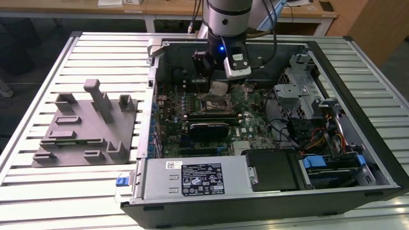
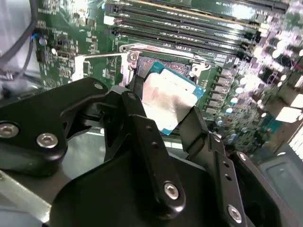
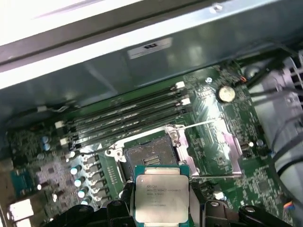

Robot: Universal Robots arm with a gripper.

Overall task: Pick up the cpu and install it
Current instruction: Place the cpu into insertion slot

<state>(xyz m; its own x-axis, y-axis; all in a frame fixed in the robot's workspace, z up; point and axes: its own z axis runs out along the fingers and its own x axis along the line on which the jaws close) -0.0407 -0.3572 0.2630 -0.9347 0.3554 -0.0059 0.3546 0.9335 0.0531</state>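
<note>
One cpu (image 3: 157, 197) is being clamped by the gripper (image 2: 165, 108) and is being held just above the open socket (image 3: 147, 152) on the board (image 3: 208, 124).

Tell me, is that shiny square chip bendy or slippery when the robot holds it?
Probably stiff: the cpu lies flat though the jaws pinch only its edges. Its smooth metal top looks slippery, so it might slide if gripped loosely. Likely light, being so thin.
</note>
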